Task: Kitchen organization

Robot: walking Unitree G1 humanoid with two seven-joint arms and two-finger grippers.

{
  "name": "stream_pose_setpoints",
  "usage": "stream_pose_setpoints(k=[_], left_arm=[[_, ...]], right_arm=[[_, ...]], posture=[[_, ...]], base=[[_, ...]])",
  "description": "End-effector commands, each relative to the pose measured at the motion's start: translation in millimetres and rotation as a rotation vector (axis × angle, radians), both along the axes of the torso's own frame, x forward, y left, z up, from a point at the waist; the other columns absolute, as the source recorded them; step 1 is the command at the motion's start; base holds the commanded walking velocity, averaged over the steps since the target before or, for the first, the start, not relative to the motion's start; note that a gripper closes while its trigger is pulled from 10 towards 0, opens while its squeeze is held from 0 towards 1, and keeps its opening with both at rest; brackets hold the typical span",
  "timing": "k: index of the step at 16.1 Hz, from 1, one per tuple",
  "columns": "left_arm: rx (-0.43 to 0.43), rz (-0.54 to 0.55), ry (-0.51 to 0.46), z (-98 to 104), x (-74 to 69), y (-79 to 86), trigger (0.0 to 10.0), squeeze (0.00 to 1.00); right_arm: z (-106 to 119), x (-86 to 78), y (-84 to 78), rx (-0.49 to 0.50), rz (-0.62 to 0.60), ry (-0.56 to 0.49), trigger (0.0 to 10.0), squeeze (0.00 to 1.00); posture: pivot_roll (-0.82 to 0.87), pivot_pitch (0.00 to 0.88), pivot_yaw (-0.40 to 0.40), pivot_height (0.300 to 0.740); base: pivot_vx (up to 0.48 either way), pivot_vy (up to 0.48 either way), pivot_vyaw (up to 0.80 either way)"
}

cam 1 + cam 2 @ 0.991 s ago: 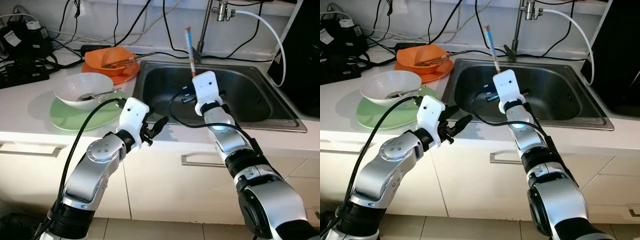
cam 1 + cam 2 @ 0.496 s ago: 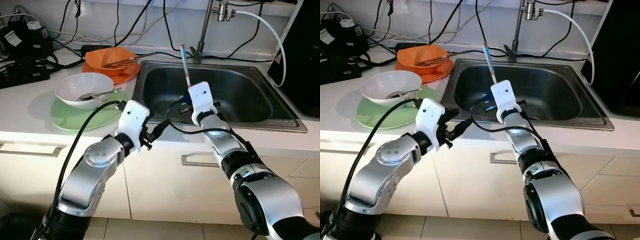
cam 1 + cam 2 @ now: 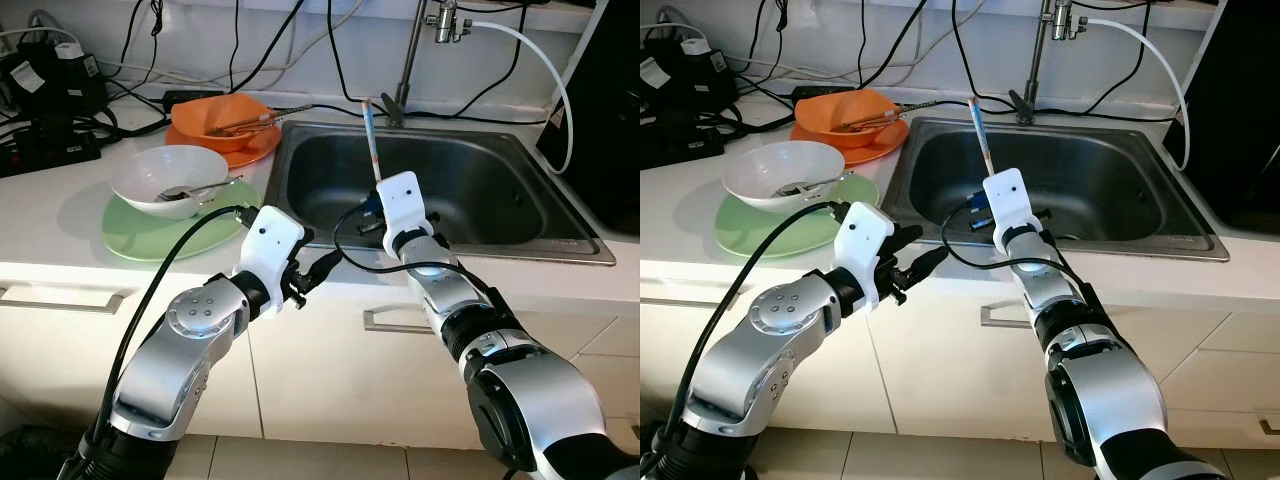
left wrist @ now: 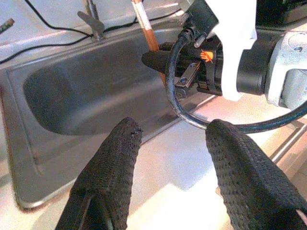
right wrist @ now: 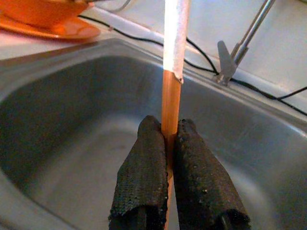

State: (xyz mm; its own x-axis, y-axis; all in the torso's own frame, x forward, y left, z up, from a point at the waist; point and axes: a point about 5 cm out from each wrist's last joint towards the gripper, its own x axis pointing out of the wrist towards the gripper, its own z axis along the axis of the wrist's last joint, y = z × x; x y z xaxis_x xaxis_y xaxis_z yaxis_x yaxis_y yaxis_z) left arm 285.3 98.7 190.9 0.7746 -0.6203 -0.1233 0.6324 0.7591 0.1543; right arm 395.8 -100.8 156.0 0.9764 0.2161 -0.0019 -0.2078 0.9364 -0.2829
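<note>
Right gripper [image 5: 166, 143] is over the near left part of the sink [image 3: 500, 190]; its fingers [image 5: 141, 177] are closed tight on a chopstick [image 3: 372, 135]. The chopstick stands nearly upright, tilted slightly to the far left, its top reaching toward the base of the faucet [image 3: 410, 60].

The right wrist view gives the detail: the stick is brown wood at the grip, with a white band on the upper section, pinched between the two fingers. The head views hide this grip behind the white wrist housing.

Left gripper [image 3: 318, 270] is at the near edge of the tabletop [image 3: 60, 250], just in front of the sink's near left corner. In the left wrist view its fingers [image 4: 112, 167] are spread wide, holding nothing, pointed at the right gripper.

Left of the sink: a white bowl [image 3: 168, 180] with a spoon [image 3: 190, 190] sits on a green plate [image 3: 140, 235]; farther back, an orange bowl [image 3: 215, 118] on an orange plate [image 3: 245, 150] holds more chopsticks [image 3: 255, 122].
</note>
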Motion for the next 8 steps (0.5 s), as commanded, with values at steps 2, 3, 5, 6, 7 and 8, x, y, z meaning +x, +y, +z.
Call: stream_pose_setpoints(k=[2,3,5,6,7,8], left_arm=[[0.010,-0.024,0.004,0.6,-4.0,-1.8,10.0,0.00],[0.012,-0.024,0.006,0.6,-4.3,-1.6,10.0,0.00],[0.018,-0.022,0.013,0.1,-5.1,-0.2,10.0,0.00],[0.021,-0.023,0.018,-0.9,-6.1,0.2,10.0,0.00],[0.024,-0.023,0.022,-2.0,-6.7,0.5,10.0,0.00],[0.026,-0.023,0.024,-2.4,-6.8,0.7,10.0,0.00]], right_arm=[[-2.3,-0.8,0.4,0.005,-0.003,0.006,10.0,0.00],[-3.1,-1.1,0.4,0.004,-0.004,0.008,10.0,0.00],[-5.8,-1.9,-0.3,0.001,-0.008,0.016,10.0,0.00],[-6.4,-2.0,-0.5,0.000,-0.008,0.018,10.0,0.00],[-6.6,-2.1,-0.5,-0.001,-0.007,0.019,10.0,0.01],[-6.7,-2.1,-0.5,-0.001,-0.007,0.020,10.0,0.45]], posture=[[0.19,0.011,-0.006,0.740],[0.19,0.011,-0.006,0.740],[0.19,0.003,0.000,0.740],[0.19,0.000,0.001,0.740],[0.20,0.000,0.001,0.740],[0.20,0.000,0.001,0.740]], base=[[0.000,0.000,0.00],[0.000,0.000,0.00],[0.000,0.000,0.00],[0.000,0.000,0.00],[0.000,0.000,0.00],[0.000,0.000,0.00]])
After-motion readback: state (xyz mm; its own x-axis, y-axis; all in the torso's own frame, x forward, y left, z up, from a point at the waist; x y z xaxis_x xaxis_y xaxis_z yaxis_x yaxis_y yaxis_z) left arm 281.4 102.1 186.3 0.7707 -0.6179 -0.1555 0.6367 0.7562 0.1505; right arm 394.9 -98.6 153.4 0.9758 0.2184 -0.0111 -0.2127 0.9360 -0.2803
